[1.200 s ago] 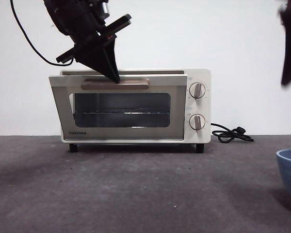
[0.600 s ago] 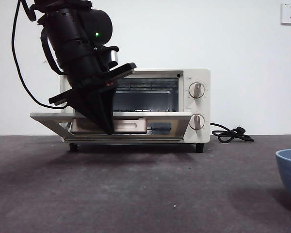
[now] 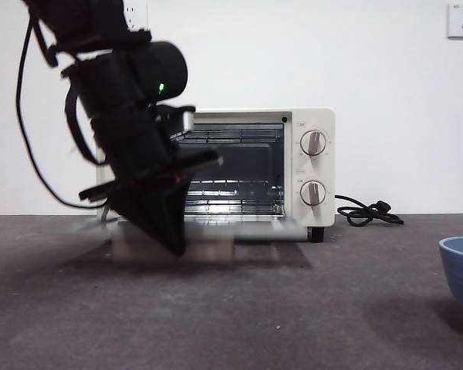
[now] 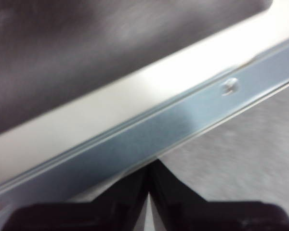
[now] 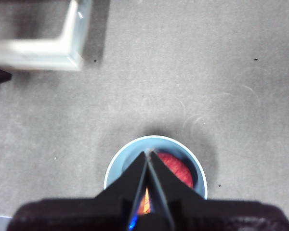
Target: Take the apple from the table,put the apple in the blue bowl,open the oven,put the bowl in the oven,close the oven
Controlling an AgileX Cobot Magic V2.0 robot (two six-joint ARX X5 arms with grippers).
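Inside blue bowl (image 5: 116, 166) apple (image 5: 176, 168), right gripper (image 5: 148, 159) pressed together above, oven (image 3: 293, 169) open

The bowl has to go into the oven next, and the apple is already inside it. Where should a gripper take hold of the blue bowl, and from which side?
Probably the rim of the blue bowl, from straight above, one jaw inside the wall and one outside. The bowl stands upright and open, too wide to span. The apple sits off-centre, so pick the rim arc away from it. The right gripper hangs over the bowl, jaws together.
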